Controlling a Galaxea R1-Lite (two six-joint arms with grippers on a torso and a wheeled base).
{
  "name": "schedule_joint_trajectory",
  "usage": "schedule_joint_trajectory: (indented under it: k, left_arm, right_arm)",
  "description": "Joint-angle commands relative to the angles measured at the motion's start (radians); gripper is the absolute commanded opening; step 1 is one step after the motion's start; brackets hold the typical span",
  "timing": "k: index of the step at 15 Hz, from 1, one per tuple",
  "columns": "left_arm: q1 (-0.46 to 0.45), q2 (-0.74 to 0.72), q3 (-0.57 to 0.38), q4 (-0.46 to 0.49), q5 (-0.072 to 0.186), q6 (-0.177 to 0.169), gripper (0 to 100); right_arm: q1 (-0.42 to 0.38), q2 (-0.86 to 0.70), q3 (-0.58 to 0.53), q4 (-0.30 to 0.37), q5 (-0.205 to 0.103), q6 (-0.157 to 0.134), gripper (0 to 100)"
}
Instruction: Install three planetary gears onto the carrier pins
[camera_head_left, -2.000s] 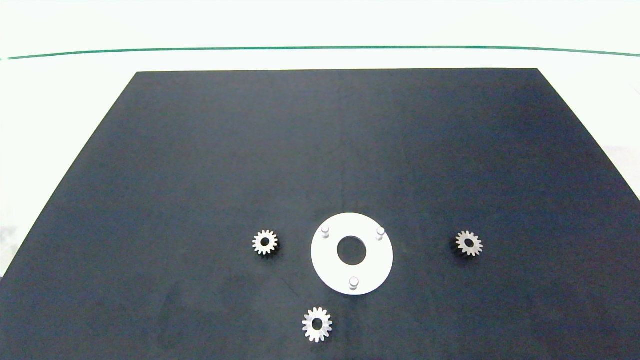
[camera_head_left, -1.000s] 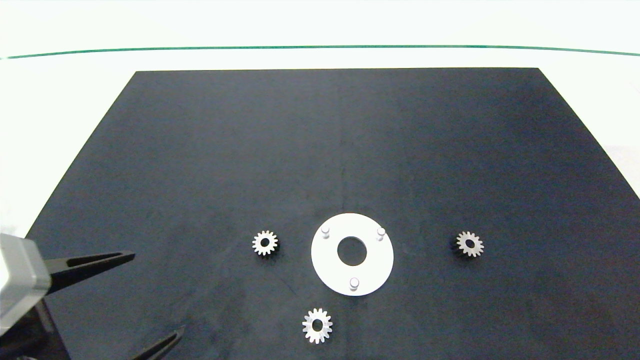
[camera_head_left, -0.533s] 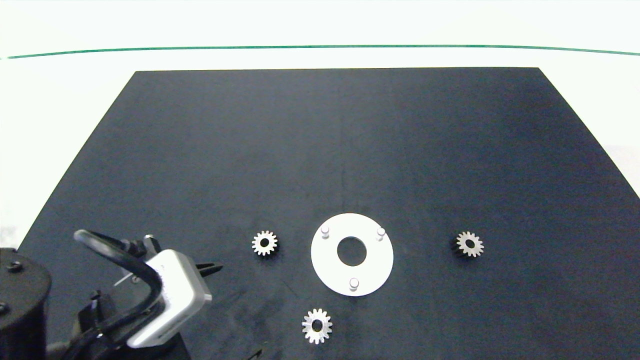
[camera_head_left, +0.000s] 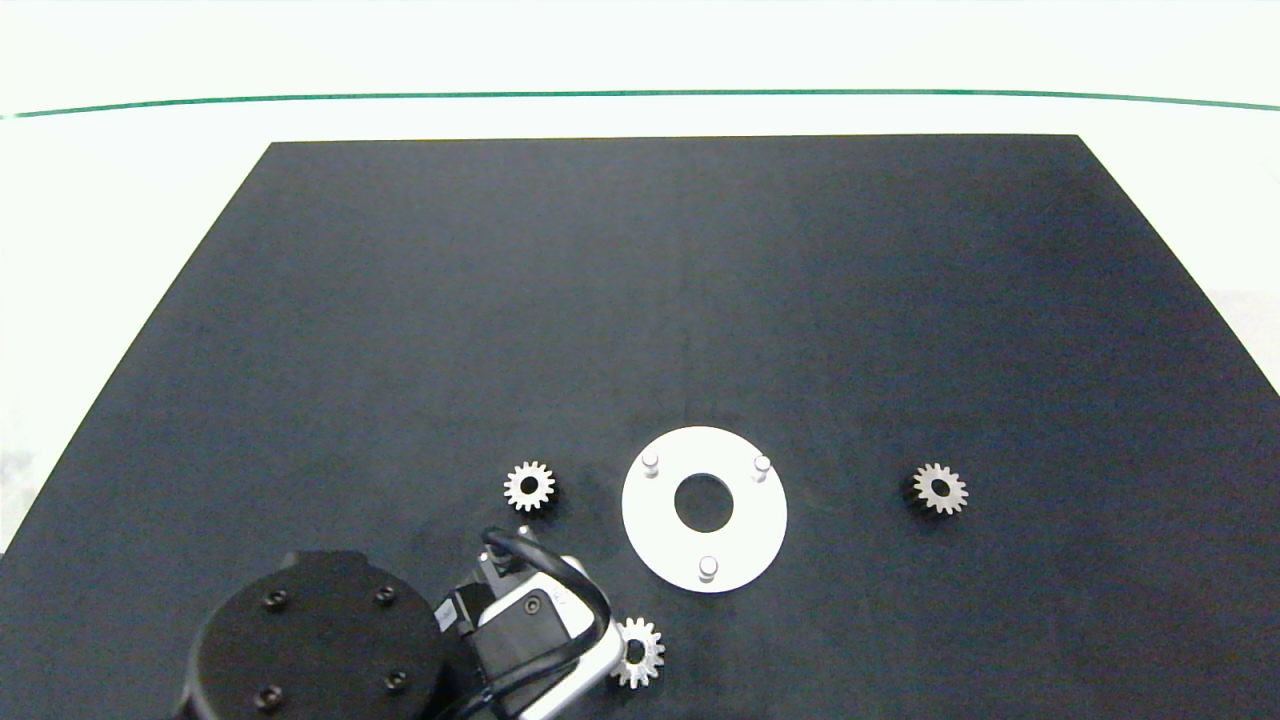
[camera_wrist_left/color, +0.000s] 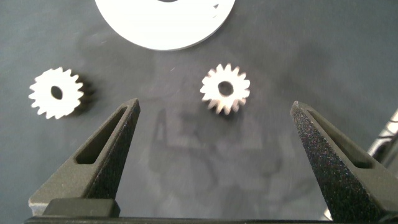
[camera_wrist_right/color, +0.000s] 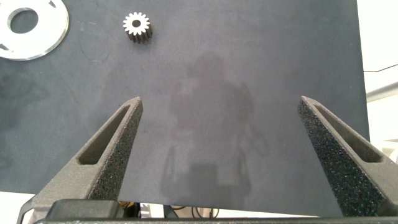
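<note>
The white carrier disc (camera_head_left: 745, 525) lies on the black mat with its three carrier pins (camera_head_left: 708, 567) bare. One planetary gear (camera_head_left: 529, 486) sits left of the disc and another (camera_head_left: 940, 489) far to its right. A third gear (camera_head_left: 645, 655) lies in front of the disc, half covered by my left arm (camera_head_left: 330, 640). In the left wrist view my left gripper (camera_wrist_left/color: 214, 104) is open well above the mat. The front gear (camera_wrist_left/color: 225, 89) lies slightly beyond its fingertips, and the left-hand gear (camera_wrist_left/color: 57, 93) lies outside them. My right gripper (camera_wrist_right/color: 219, 102) hangs open and empty, far from the right-hand gear (camera_wrist_right/color: 136, 27).
The black mat (camera_head_left: 640, 300) covers most of a white table (camera_head_left: 120, 200). A thin green line (camera_head_left: 640, 95) runs across the table's far side. The mat's near edge shows in the right wrist view, below my right gripper.
My left arm came in from the left edge and swept right along the mat's front. Its wrist now covers part of the front gear. Gears and disc have not moved.
</note>
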Motion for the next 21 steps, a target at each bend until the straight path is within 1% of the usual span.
schedule_joint_trajectory:
  k: [1, 3, 6, 9, 11, 12, 14, 21]
  left_arm:
    - [-0.004, 0.092, -0.004, -0.016, 0.006, 0.001, 100]
    - [-0.006, 0.121, 0.011, -0.016, 0.006, -0.001, 100]
    - [0.0, 0.148, -0.025, -0.016, 0.006, 0.001, 100]
    - [0.006, 0.174, -0.033, -0.018, 0.009, 0.001, 100]
    - [0.008, 0.193, -0.039, -0.023, 0.024, 0.001, 100]
    - [0.008, 0.202, -0.039, -0.024, 0.026, -0.001, 100]
    - [0.008, 0.207, -0.045, -0.039, 0.026, -0.001, 97]
    - [0.02, 0.236, -0.059, -0.047, 0.029, 0.001, 82]
  right_arm:
    - [0.001, -0.001, -0.002, 0.002, 0.0, 0.001, 100]
    - [0.001, -0.002, -0.004, 0.002, 0.0, 0.001, 100]
    - [0.002, -0.002, -0.004, 0.002, 0.001, 0.001, 100]
    - [0.002, -0.01, -0.002, 0.004, -0.002, 0.001, 100]
    - [0.002, -0.012, -0.004, 0.004, -0.002, 0.001, 100]
    - [0.002, -0.012, -0.004, 0.002, -0.002, 0.001, 100]
    - [0.002, -0.016, -0.005, 0.002, -0.003, 0.001, 100]
    - [0.001, -0.018, -0.013, 0.004, -0.006, 0.001, 100]
